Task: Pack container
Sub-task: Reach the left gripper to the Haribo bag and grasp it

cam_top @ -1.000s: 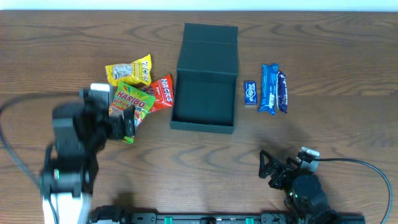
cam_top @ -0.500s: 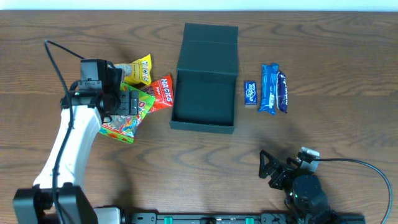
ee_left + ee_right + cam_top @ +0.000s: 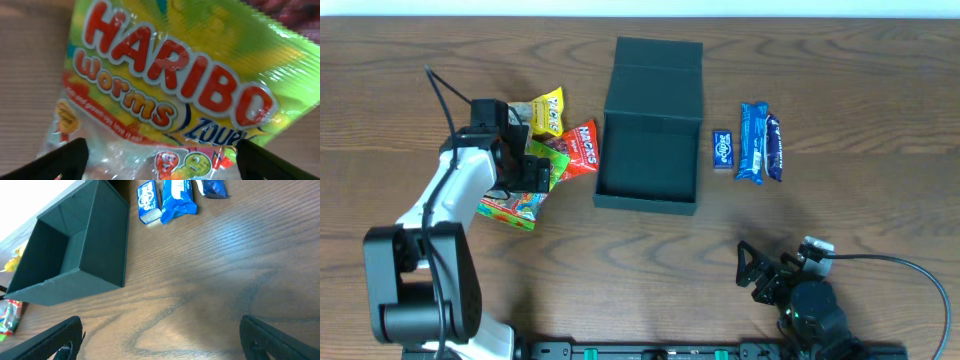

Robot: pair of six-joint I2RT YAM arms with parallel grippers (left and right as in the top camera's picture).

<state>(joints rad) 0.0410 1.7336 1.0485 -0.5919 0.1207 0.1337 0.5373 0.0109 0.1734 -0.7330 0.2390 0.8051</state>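
Observation:
The dark green container [image 3: 652, 120] stands open at the table's middle, lid flipped back; it also shows in the right wrist view [image 3: 65, 255], empty inside. My left gripper [image 3: 532, 172] is open, low over the green Haribo worms bag [image 3: 520, 185], which fills the left wrist view [image 3: 170, 85] with a fingertip at each side. A yellow packet [image 3: 542, 112] and a red packet [image 3: 582, 148] lie beside it. My right gripper [image 3: 755, 272] is open and empty over bare wood at the front right.
To the right of the container lie a small blue packet [image 3: 722, 149], a blue wrapped bar [image 3: 751, 142] and a dark blue bar [image 3: 773, 147]; they show in the right wrist view too [image 3: 172, 197]. A cable runs from the right arm [image 3: 890, 262].
My left arm has reached forward and right, bringing the open gripper down over the Haribo bag. The right arm has not moved.

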